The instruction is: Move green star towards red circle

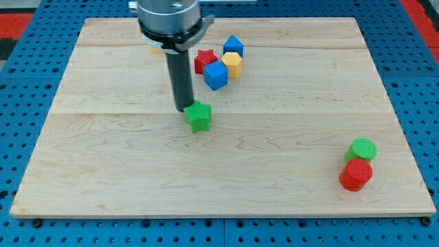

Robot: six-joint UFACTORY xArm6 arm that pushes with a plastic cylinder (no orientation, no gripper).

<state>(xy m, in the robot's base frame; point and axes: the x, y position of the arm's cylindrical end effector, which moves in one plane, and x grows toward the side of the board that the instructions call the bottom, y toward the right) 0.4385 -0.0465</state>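
Counter point(288, 206): a pale wooden board lying on a blue pegboard surface point(27, 55); its whole outline shows, though the arm covers part of the far edge at the view's top.

Arm point(168, 17): a grey metal housing enters from the view's top and is cut off by the frame, so only its lower part shows.

My tip point(185, 108): the lower end of the dark rod, standing just at the upper-left side of the green star; whether it touches the star cannot be told, since the two overlap in this view.

Fingers: there are none on this rig, only the plain rod, so nothing is clasped or let go.

Green star point(199, 116): sits a little left of the counter's middle, alone, well apart from the red circle.

Red circle point(356, 174): a red cylinder near the counter's lower-right corner, touching the green cylinder above it.

Green cylinder point(361, 149): just above the red circle; its lower edge is hidden behind it.

Cluster at the view's top: a red star point(204, 59), a blue cube point(215, 75), a yellow block point(232, 64) and a second blue block point(233, 46) crowd together, each partly covering another, so the shapes of the last two are hard to make out.

Yellow sliver point(156, 49): a scrap of yellow peeks out left of the rod; the arm hides most of it, so its shape cannot be told.
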